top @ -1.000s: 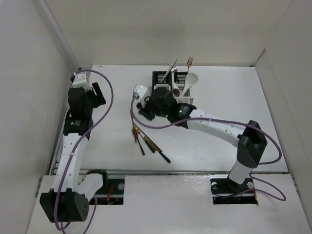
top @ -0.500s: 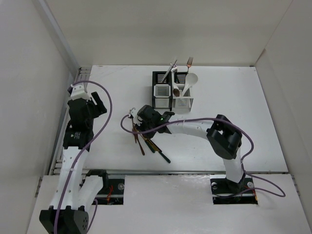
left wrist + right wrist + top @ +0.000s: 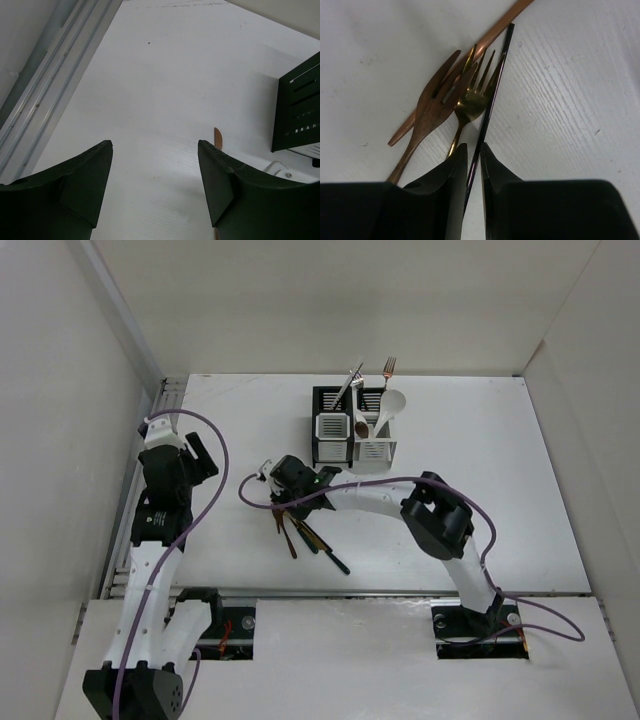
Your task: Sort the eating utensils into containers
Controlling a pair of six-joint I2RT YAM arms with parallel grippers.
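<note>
While the black chopstick (image 3: 492,95) lies flat on the white table (image 3: 480,450), the right gripper (image 3: 473,148) straddles its lower stretch. The jaws are narrow, and a sliver of white shows between finger and stick, so nothing is pinched. A gold fork (image 3: 470,102) touches the chopstick at its 9 o'clock. A brown wooden fork (image 3: 436,102) overlaps that fork further toward 9 o'clock. A copper handle (image 3: 506,21) slants past them toward 1 o'clock.

From above, this loose pile (image 3: 302,532) sits at about 7 o'clock from the containers (image 3: 320,445), near them but apart. The containers are two joined caddies in a black frame toward the table's 12 o'clock edge. Standing in them are silver pieces (image 3: 350,380), a copper fork (image 3: 388,367), a white soup spoon (image 3: 393,405) and a brown spoon (image 3: 361,427).

The left gripper (image 3: 155,145) hangs at about 10 o'clock from the pile, well apart, with jaws spread wide over bare surface and holding nothing.

The surface is matt white and faintly ribbed. A metal rail (image 3: 55,85) runs along its 9 o'clock edge, and plain white walls (image 3: 330,300) enclose it at 9, 12 and 3 o'clock.
</note>
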